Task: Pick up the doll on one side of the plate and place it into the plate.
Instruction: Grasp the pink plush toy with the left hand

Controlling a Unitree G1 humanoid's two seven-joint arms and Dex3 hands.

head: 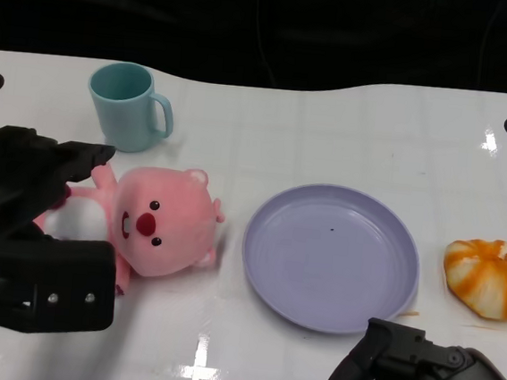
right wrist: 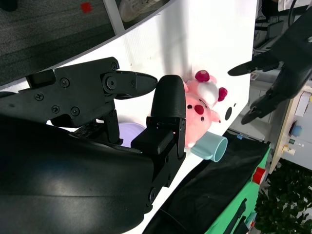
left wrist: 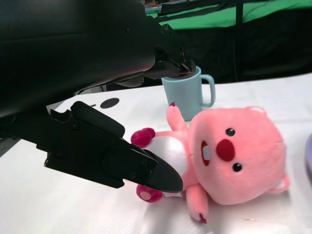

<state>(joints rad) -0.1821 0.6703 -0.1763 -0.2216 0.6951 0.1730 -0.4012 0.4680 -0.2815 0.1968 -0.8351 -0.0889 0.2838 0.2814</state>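
Note:
A pink plush doll (head: 159, 223) lies on its back on the white table, just left of the lilac plate (head: 330, 256), head toward the plate. My left hand (head: 26, 222) is at the doll's body with its fingers spread, one finger (left wrist: 161, 58) above the belly and another (left wrist: 122, 163) below it, not closed on it. The doll (left wrist: 229, 156) is right of centre in the left wrist view. My right hand (head: 424, 377) rests near the table's front edge below the plate and holds nothing. The right wrist view shows the doll (right wrist: 197, 105) beyond its fingers (right wrist: 122, 83).
A teal mug (head: 129, 106) stands behind the doll, close to my left hand. An orange and white plush (head: 490, 276) lies right of the plate. The table's back edge runs just behind the mug.

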